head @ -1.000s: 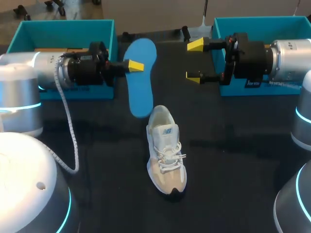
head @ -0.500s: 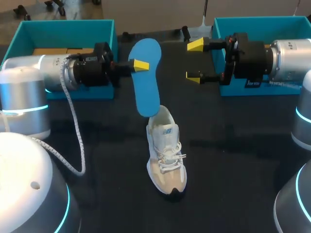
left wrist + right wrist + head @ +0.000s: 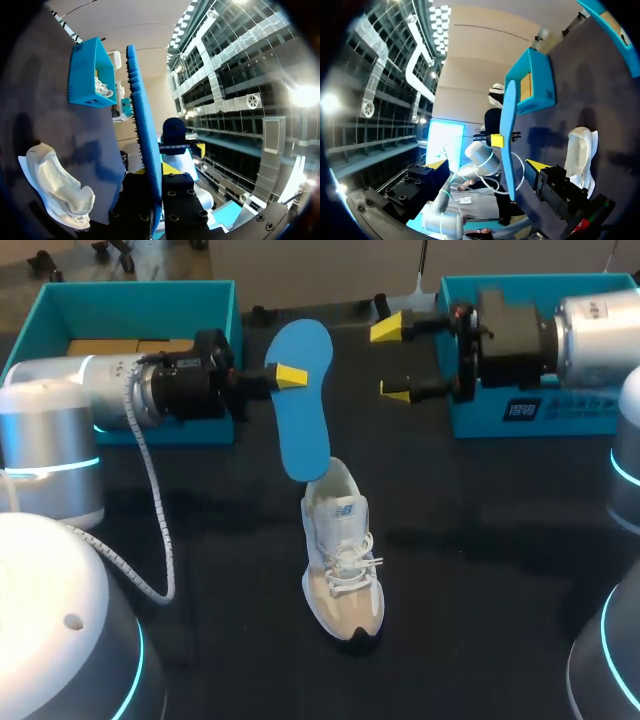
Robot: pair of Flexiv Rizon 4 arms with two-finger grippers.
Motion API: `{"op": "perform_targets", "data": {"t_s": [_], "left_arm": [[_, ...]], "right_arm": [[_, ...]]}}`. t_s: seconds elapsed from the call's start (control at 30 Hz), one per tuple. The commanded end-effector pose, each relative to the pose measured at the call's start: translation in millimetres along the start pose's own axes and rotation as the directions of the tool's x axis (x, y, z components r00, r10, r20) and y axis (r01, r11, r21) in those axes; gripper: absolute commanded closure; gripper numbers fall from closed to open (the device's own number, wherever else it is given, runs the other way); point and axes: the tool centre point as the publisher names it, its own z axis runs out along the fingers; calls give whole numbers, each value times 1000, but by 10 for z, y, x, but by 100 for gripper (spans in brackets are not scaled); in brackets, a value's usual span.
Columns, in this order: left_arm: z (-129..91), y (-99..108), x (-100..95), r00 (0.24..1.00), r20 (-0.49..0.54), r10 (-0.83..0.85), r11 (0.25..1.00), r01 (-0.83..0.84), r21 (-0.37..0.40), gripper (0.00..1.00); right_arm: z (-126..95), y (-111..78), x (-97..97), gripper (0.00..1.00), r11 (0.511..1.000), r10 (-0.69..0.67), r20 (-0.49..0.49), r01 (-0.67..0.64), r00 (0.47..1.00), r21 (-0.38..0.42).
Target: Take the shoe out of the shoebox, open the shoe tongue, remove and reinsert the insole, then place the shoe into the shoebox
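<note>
Logo [image 3: 345, 510] on shoe [image 3: 341, 575], dark label [image 3: 527, 410] on shoebox [image 3: 592, 423]

Holds both arms level, inward: left pincer [image 3: 288, 375] clamped on insole [image 3: 305, 415], right pincer [image 3: 390, 361] spread wide.

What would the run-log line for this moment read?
left gripper: jaws shut on blue insole | insole tip: in air, clear of shoe | right gripper: jaws open, empty | shoe: upright on table
</note>
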Motion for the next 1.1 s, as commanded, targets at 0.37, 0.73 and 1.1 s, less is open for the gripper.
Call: {"op": "perform_targets", "data": {"t_s": [0.37,0.73,1.1], "left_arm": [[-2,8,-4,1000,0,1,1000,-1,1,100],[-2,8,-4,1000,0,1,1000,-1,1,100],[-2,8,-4,1000,0,1,1000,-1,1,100]], "right_arm": [[223,-10,405,0,1000,-6,303,13,953,-22],[350,19,648,0,1000,-7,525,12,851,-7],[468,30,803,0,999,-33,669,23,742,23]]}}
